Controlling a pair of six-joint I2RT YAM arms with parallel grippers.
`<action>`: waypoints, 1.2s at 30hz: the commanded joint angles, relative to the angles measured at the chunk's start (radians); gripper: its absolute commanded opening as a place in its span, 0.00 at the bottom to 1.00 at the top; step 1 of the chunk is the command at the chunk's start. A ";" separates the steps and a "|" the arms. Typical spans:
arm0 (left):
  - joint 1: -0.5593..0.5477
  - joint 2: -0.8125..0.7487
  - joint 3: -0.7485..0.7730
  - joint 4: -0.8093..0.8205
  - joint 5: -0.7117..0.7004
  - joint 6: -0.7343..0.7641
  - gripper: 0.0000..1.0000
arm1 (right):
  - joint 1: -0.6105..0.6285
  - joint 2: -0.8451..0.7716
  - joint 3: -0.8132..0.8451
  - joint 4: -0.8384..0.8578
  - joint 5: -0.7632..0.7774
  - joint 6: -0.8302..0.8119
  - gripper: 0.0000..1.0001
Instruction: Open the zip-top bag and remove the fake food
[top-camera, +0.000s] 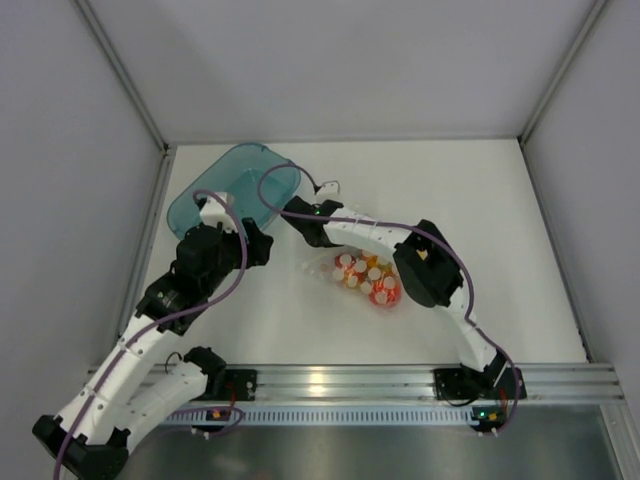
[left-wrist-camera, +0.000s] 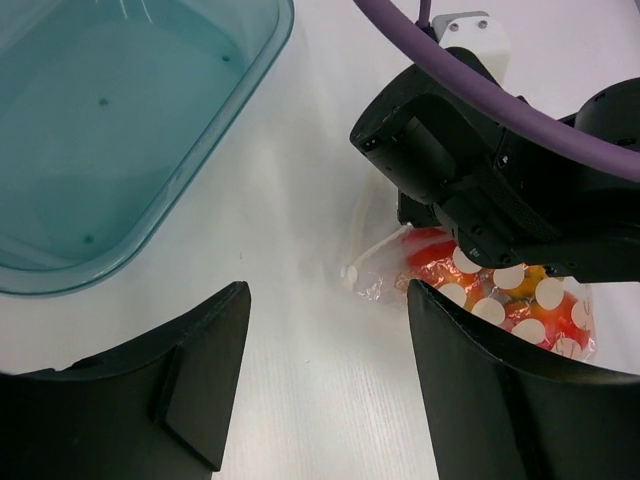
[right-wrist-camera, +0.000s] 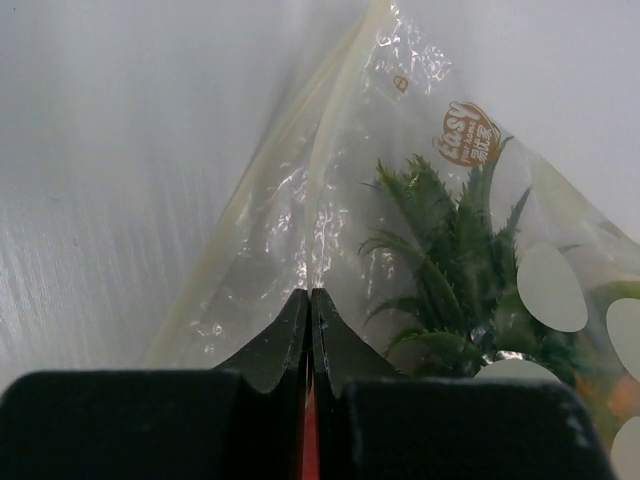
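Note:
The zip-top bag (top-camera: 340, 268) lies on the white table, clear and crinkly, with white dots on it. Inside it shows the fake food (top-camera: 368, 280), red-orange and yellow fruits. In the right wrist view, green pineapple leaves (right-wrist-camera: 450, 260) press against the film and the zip strip (right-wrist-camera: 300, 160) runs diagonally up the left. My right gripper (right-wrist-camera: 311, 292) is shut, its tips pinching the bag's film (right-wrist-camera: 330, 200) near that strip; from above it (top-camera: 312, 240) hangs over the bag's left end. My left gripper (left-wrist-camera: 328, 300) stands open over bare table, just short of the bag's corner (left-wrist-camera: 365, 280).
A translucent teal tray (top-camera: 200, 205) sits at the back left, close to my left gripper (top-camera: 258, 243). The right arm's forearm (top-camera: 370, 235) crosses above the bag. Purple cables loop over both arms. Grey walls close in the table on three sides.

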 joint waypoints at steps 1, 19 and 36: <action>0.002 0.019 -0.006 0.013 0.018 0.004 0.70 | 0.025 -0.104 -0.011 0.016 0.032 -0.007 0.00; 0.002 0.167 -0.056 0.280 0.323 -0.172 0.66 | 0.085 -0.628 -0.428 0.296 -0.056 -0.207 0.00; -0.157 0.417 -0.061 0.683 0.446 -0.341 0.51 | 0.163 -1.029 -0.763 0.547 -0.157 -0.310 0.00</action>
